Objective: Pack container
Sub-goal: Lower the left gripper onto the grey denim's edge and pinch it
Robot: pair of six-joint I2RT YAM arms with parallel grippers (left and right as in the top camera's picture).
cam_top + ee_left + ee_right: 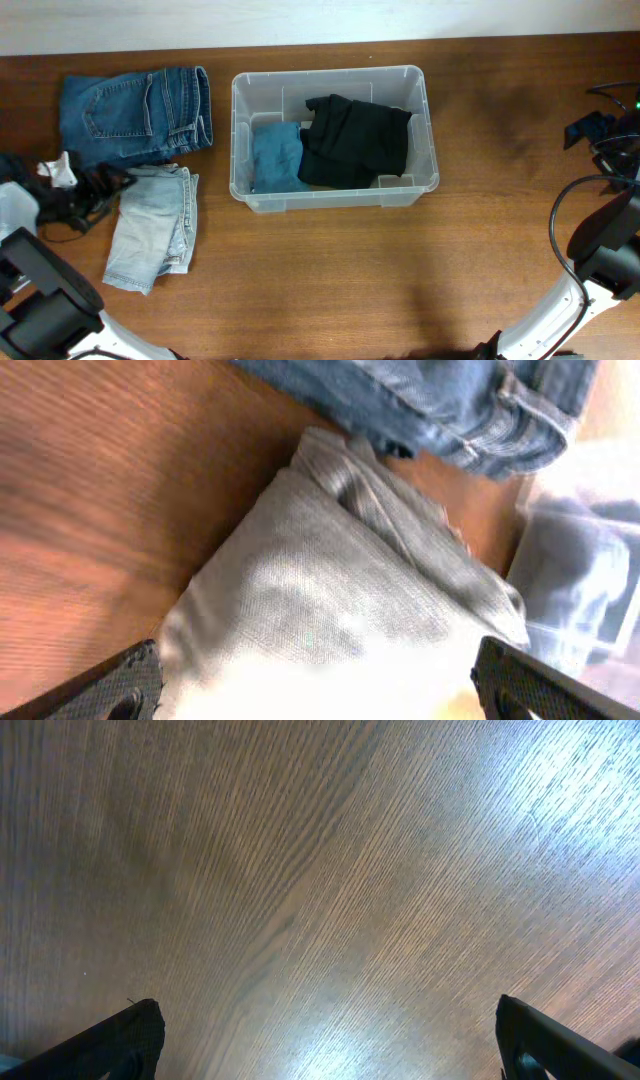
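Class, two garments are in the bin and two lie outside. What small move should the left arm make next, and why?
Probably lower the open left pincer onto the pale folded denim garment and close. Its fingers straddle that garment, which lies on the wooden table outside the clear plastic rectangular bin.

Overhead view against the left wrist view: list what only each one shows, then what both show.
Only overhead: the whole container, with a black garment inside. Only left wrist: the cloth's weave up close, framed by the open left gripper. Both: the light jeans, the dark jeans and the wooden table.
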